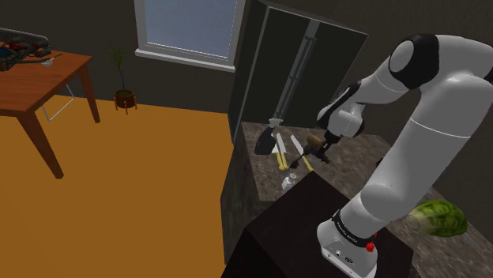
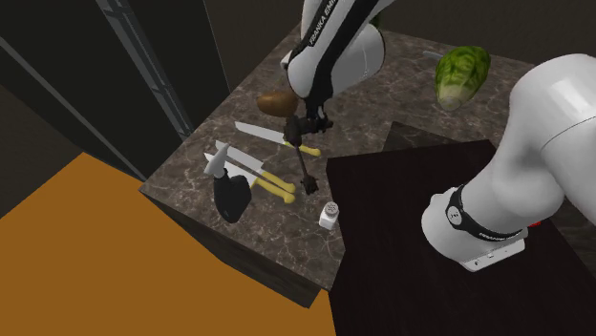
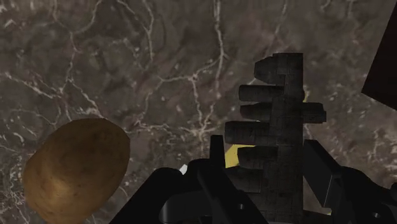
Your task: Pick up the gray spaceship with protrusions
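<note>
The dark grey spaceship (image 3: 280,108), a narrow blocky body with stubby bars sticking out from both sides, sits between the two fingers of the black gripper (image 3: 272,175), which are clenched on its near end, one on each side. From the wrist view its length runs straight out from the hand, over a yellow knife handle. In the second exterior view it hangs down from the gripper, slightly tilted. Its lower end is close above the dark brown marble counter with white veins (image 3: 127,51), and whether that end touches the stone cannot be told. Just beside the gripper lies a brown potato (image 3: 73,168), resting on the marble and apart from the ship. A knife with a pale blade and a yellow handle (image 2: 258,131) lies flat with its handle passing under the hand. Two more yellow-handled knives (image 2: 263,177) lie side by side a little further toward the counter's edge. Touching them is a black rounded object (image 2: 230,198) with a pale grey piece at its top, its kind unclear. A small white shaker (image 2: 328,216) stands upright near the ship's lower end, by the corner of the dark box stand (image 2: 401,267) that carries the white arm (image 2: 554,134). A green leafy cabbage-like head (image 2: 461,74) lies well apart on the far part of the counter.
</note>
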Tool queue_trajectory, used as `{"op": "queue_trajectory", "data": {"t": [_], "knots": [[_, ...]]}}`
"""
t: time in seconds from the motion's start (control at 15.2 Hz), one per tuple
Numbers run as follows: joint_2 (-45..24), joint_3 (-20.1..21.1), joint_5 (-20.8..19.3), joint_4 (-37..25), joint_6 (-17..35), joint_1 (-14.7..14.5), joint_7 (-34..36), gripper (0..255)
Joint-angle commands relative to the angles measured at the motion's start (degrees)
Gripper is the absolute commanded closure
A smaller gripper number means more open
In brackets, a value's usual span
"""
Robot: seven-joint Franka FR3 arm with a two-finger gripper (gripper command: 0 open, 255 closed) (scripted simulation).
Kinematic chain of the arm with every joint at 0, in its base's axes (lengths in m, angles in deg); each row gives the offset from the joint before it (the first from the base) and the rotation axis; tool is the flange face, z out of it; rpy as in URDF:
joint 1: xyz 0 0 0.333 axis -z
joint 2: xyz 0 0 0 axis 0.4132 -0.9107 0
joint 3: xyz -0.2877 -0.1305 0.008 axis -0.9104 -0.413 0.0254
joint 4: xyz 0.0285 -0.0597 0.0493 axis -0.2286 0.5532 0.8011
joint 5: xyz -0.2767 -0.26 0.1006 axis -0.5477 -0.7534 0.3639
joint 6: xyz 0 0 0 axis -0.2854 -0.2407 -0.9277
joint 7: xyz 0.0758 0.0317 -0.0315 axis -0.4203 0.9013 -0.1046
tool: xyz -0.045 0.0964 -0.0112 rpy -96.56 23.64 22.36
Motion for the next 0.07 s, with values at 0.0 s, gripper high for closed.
{"op": "queue_trajectory", "data": {"t": [0.0], "knots": [[0.5,-0.7,-1.1,0.0,-0.4,-0.5,0.8,255]]}}
